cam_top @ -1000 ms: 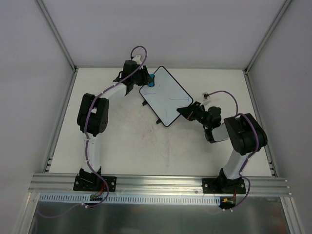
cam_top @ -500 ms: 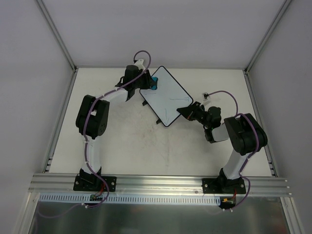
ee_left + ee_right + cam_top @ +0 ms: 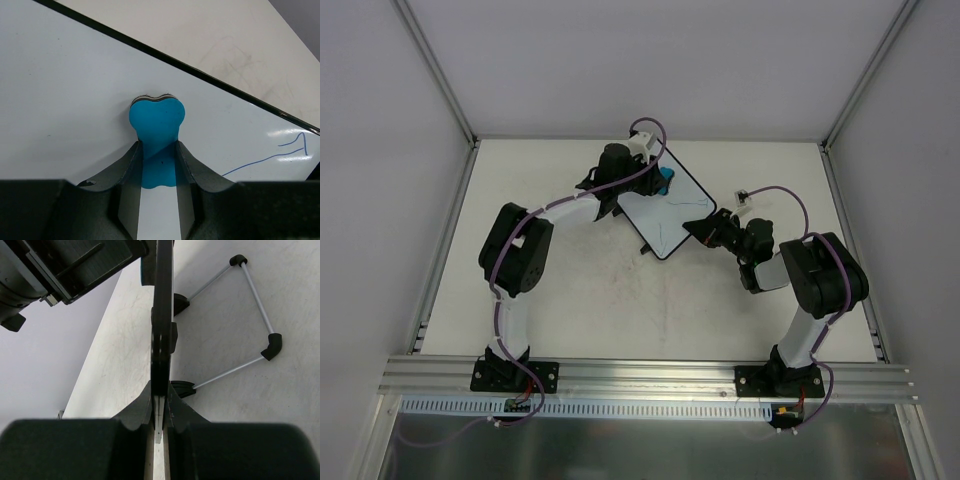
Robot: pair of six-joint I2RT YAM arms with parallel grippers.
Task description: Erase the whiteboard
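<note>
Whiteboard (image 3: 670, 208) edge in right hand (image 3: 696, 226); left hand's (image 3: 159, 152) eraser (image 3: 156, 117) atop.

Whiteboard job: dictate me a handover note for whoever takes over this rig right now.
Left gripper: shut on the blue eraser, which is pressed to the whiteboard near its far edge.
Right gripper: shut on the whiteboard's right-hand corner, steadying it.
Done: the surface around the eraser looks clean.
Left: blue pen lines show toward the right gripper's end; wipe those.
</note>
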